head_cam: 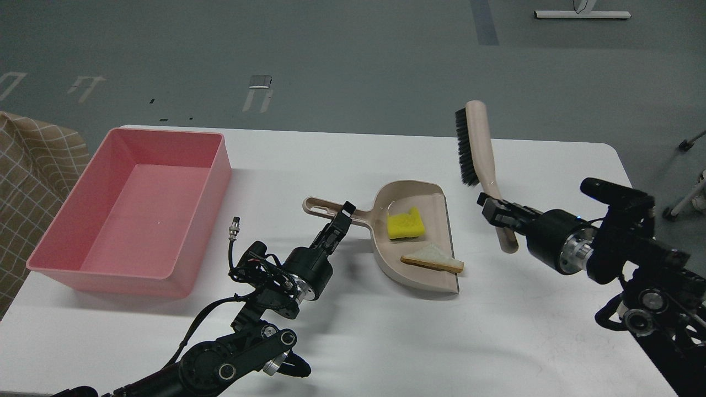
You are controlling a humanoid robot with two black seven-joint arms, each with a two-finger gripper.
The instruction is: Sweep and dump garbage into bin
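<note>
The left jaws [343,216] are clamping the beige dustpan's [419,242] handle on the white table [353,342], while the right jaws [492,208] are gripping a brush [479,149], holding it raised. The yellow chunk [406,224] and bread slice [433,257] are lying in the dustpan; the pink bin [132,209] is sitting well apart, far left.

The bin [138,209] looks like smooth pink plastic with a soft sheen. My dustpan [416,237] is beige plastic, glossy enough to catch a highlight near its back wall. The brush [481,149] I hold has the same smooth beige plastic back, with coarse black bristles. The yellow chunk [406,225] looks spongy and matt; the bread slice [433,257] is pale and soft with a rougher brown crust. The table [353,342] is matt white. The checked cloth [33,165] at the left looks woven.
</note>
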